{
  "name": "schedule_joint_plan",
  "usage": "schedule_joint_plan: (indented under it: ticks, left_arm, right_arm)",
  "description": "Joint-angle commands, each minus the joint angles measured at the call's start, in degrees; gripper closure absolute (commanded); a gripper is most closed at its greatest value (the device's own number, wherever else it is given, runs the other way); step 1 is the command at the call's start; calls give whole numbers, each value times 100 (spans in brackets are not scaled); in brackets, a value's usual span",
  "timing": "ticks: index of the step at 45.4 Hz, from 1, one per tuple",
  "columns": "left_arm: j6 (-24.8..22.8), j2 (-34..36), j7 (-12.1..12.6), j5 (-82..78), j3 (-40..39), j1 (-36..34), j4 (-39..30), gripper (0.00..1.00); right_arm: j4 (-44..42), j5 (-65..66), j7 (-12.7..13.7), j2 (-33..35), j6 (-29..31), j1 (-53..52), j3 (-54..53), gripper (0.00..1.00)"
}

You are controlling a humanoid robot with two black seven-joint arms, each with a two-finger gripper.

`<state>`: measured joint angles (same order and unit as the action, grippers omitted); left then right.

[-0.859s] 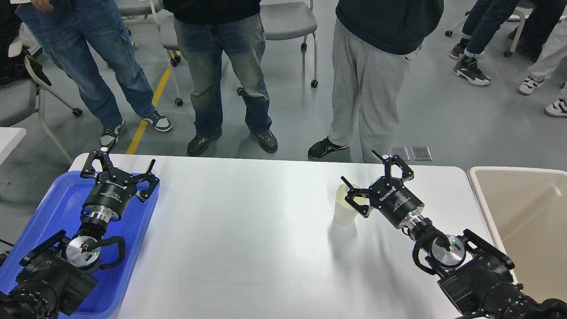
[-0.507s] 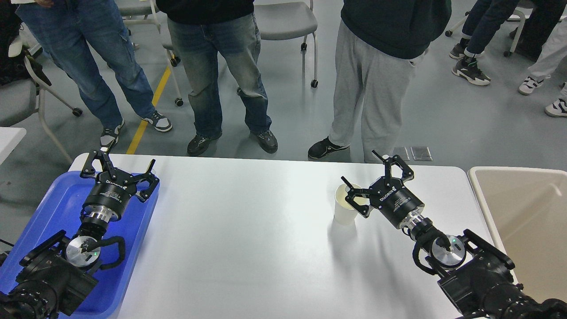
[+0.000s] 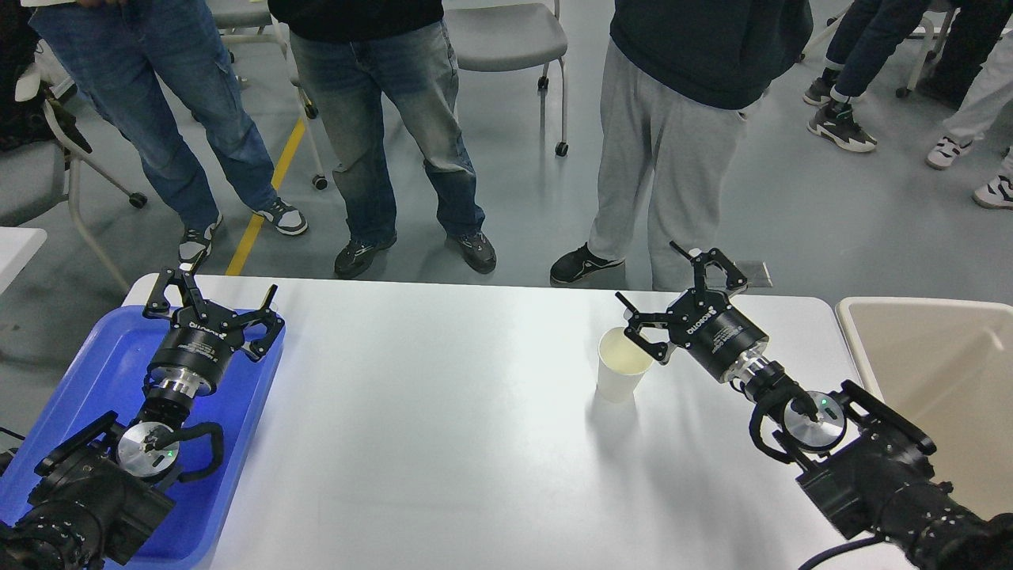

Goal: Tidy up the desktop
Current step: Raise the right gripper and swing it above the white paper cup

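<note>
The white desktop (image 3: 443,427) fills the middle of the head view. A white paper cup (image 3: 620,366) stands upright on it, right of centre, and looks empty. My right gripper (image 3: 650,275) is open, just to the right of the cup and behind it, near its rim, and not closed on it. My left gripper (image 3: 214,290) is open and empty above the far end of the blue tray (image 3: 103,372) at the desktop's left edge.
A beige tub (image 3: 934,372) stands at the right edge of the desktop. Several people stand close behind the far edge, with chairs behind them.
</note>
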<state>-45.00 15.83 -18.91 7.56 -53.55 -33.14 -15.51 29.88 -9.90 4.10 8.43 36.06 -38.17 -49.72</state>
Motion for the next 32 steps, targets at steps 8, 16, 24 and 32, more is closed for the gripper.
schedule_joint_plan:
  ticks: [8,16,24,32]
  left_arm:
    - [0,-1,2,0,2,0,-5,0]
    - [0,-1,2,0,2,0,-5,0]
    - [0,-1,2,0,2,0,-5,0]
    - [0,-1,2,0,-6,0,-5,0]
  right_arm:
    - [922,542,47,1089,-732,-903,937,0]
    - [1511,682,47,1696,-759,-1377,1570,0]
    - [1942,1393,47,2346,-776,-2010,2457,0]
    - [2329,2387,39,2786,-759,-2704,3468,0]
